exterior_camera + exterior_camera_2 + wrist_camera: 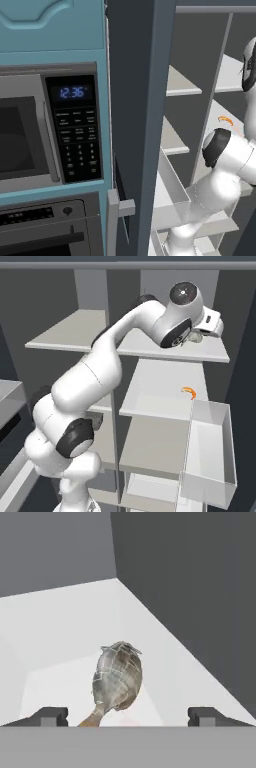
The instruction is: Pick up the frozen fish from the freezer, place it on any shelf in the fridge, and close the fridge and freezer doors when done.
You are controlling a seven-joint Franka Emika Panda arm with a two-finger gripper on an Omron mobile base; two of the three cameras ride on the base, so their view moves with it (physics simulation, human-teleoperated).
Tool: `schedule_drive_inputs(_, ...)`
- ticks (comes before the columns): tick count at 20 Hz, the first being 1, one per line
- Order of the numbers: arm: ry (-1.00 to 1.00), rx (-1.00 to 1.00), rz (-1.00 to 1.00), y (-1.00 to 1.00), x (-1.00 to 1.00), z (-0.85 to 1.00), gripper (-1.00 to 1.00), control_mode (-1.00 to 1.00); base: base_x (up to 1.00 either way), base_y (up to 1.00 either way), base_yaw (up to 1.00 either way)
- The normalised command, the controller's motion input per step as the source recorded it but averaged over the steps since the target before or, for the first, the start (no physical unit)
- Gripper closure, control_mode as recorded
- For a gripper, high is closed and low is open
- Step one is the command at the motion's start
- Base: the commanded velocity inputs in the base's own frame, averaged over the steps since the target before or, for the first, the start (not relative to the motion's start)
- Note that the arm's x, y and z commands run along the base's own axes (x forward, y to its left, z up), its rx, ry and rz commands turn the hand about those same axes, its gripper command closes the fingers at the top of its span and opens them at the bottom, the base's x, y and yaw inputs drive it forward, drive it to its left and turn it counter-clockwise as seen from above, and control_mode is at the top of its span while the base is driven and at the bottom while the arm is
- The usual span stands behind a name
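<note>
One fish [118,679] between spread jaws

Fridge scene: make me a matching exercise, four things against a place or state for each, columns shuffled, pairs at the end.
Things:
1. fish
2. orange thing
3. gripper
4. microwave clock

Places or states:
A. on the second fridge shelf, near a clear bin
B. open, fingers on either side of the fish
C. lit blue, left of the open freezer door
D. lying on the top fridge shelf, in front of the hand

Pairs: 1-D, 2-A, 3-B, 4-C
</note>
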Motion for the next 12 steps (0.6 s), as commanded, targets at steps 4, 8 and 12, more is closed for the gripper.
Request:
schedule_drive_inputs(4,-0.33,-0.14,0.00,0.98,-1.00,-0.13,-1.00,-1.00,0.00,0.00,0.00)
schedule_drive_inputs(8,-0.15,-0.04,-0.01,1.00,-1.00,-0.42,-1.00,-1.00,0.00,0.00,0.00)
schedule_drive_inputs(12,0.01,0.00,-0.05,1.00,-1.00,-0.78,-1.00,-1.00,0.00,0.00,0.00)
